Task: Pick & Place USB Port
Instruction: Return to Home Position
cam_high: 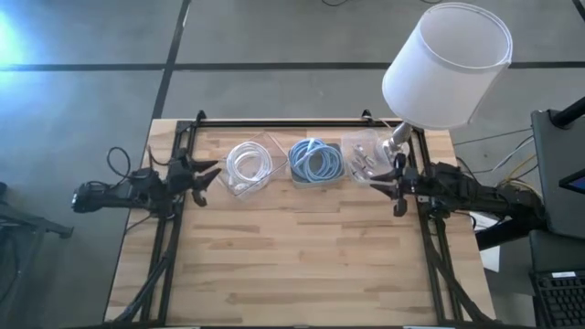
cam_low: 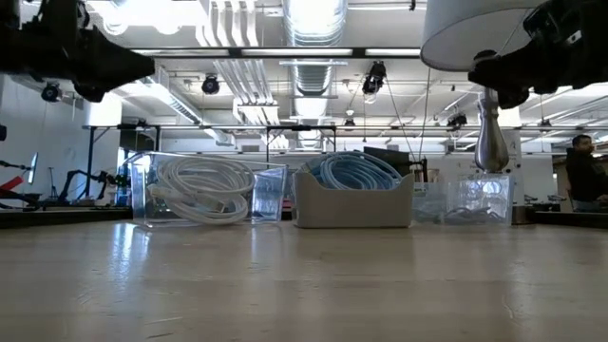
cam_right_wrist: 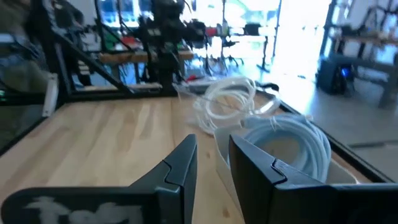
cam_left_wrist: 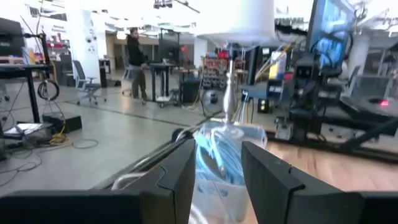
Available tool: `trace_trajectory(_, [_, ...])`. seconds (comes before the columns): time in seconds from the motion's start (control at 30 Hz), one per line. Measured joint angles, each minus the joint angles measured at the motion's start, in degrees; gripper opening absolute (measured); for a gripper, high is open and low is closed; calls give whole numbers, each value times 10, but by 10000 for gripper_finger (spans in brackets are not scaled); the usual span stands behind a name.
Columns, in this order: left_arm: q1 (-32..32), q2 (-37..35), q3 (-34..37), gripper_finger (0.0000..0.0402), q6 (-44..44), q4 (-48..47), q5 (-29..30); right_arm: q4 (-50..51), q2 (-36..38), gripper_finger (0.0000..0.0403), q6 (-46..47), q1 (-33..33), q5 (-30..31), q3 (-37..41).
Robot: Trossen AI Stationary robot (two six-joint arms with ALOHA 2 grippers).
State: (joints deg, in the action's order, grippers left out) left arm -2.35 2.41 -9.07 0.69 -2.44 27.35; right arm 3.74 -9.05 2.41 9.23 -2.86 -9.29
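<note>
Three containers stand in a row along the table's far edge. A clear box [cam_high: 247, 166] [cam_low: 204, 190] holds coiled white cables. A pale box [cam_high: 316, 161] [cam_low: 353, 195] holds coiled blue cables. A clear box [cam_high: 367, 155] [cam_low: 475, 199] holds small parts that I cannot make out. My left gripper [cam_high: 208, 178] [cam_left_wrist: 217, 149] hovers open at the table's left edge, left of the white-cable box. My right gripper [cam_high: 391, 183] [cam_right_wrist: 212, 144] hovers open at the right edge, just near of the small-parts box. Both are raised above the table and hold nothing.
A lamp with a white shade [cam_high: 448, 64] and a metal stem [cam_low: 491, 138] stands at the far right corner, beside the small-parts box. A black frame [cam_high: 274, 122] borders the table's far, left and right sides. Bare wood [cam_high: 292, 247] fills the middle and near part.
</note>
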Motion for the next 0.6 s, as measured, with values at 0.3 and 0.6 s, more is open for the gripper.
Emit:
trace_trajectory(0.3, [0, -24, 34, 133, 9, -6, 7, 6, 91, 88, -23, 0, -23, 33])
trace_trajectory(0.6, [0, -24, 66, 133, 1, 10, 7, 9, 90, 77, -21, 0, -22, 51])
